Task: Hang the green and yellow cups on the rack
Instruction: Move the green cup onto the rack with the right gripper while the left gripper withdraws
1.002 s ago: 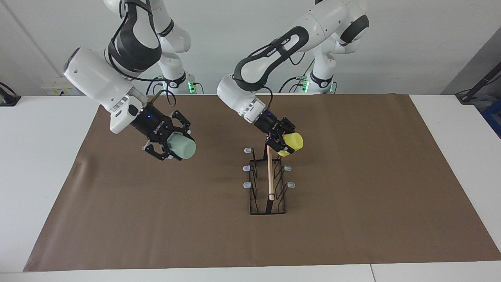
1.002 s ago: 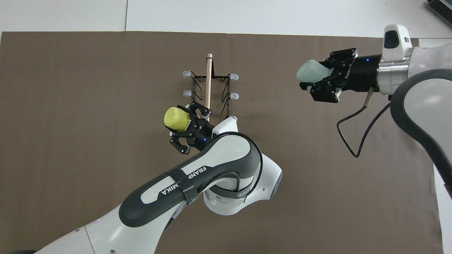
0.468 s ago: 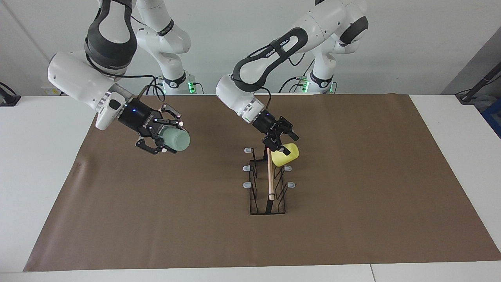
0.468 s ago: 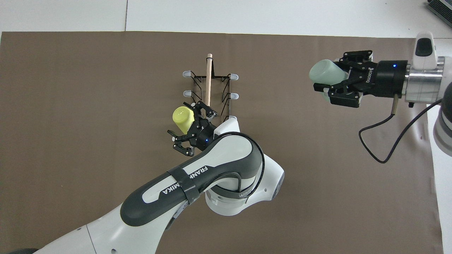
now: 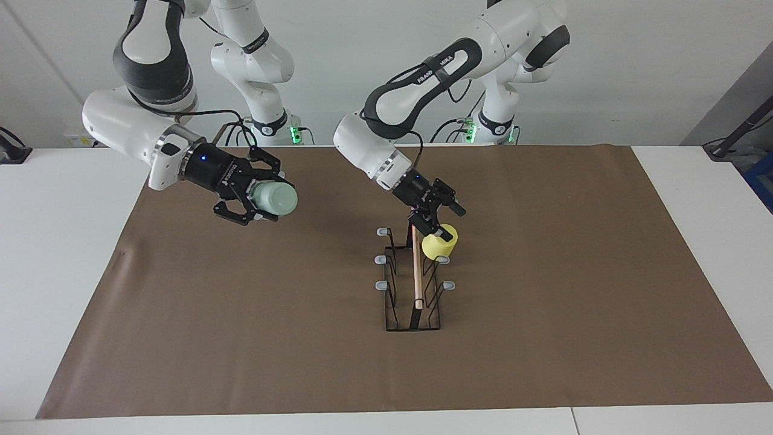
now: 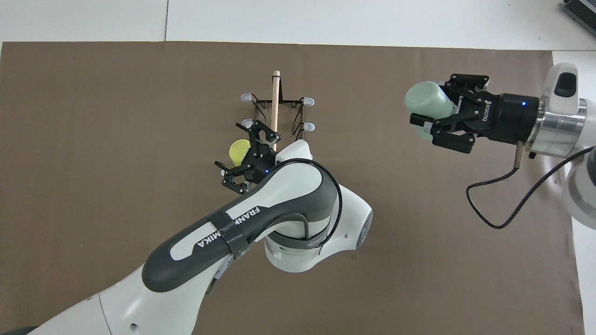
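The yellow cup [image 5: 439,243] hangs on the rack [image 5: 413,279] mid-mat; the left gripper [image 5: 436,212] is spread wide above it. The right gripper [image 5: 256,199] clasps the green cup [image 5: 275,199] over the mat's right-arm end

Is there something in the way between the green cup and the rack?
Nothing visible. The right end effector holds the green cup over bare brown mat. The rack's prongs on that side are free; the yellow cup hangs on the side toward the left arm.
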`<action>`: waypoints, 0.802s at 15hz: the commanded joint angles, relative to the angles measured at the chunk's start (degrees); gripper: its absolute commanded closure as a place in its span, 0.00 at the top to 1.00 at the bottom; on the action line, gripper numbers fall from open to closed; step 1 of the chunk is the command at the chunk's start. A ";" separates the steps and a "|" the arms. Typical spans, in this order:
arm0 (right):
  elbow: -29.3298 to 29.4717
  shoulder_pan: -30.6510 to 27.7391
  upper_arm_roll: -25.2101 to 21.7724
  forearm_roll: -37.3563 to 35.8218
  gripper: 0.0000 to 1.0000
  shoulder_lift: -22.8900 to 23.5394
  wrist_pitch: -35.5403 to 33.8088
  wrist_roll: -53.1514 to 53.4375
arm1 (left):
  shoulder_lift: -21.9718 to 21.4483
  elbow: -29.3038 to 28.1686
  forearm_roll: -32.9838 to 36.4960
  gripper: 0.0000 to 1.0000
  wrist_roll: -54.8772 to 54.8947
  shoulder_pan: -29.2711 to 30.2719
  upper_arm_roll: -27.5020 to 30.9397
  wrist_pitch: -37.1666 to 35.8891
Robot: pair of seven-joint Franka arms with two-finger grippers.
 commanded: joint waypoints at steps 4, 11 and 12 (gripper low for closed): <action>-7.10 1.13 0.54 12.21 0.00 -1.23 1.10 -10.42 | -4.42 9.55 -15.32 1.00 19.49 0.81 12.26 12.30; -8.88 16.59 0.54 33.14 0.00 0.00 20.33 -18.35 | -14.19 9.03 -37.13 1.00 44.81 0.72 29.33 25.23; -8.71 18.87 0.54 36.05 0.00 0.79 22.79 -20.45 | -14.71 9.03 -39.68 1.00 47.54 0.72 31.00 26.11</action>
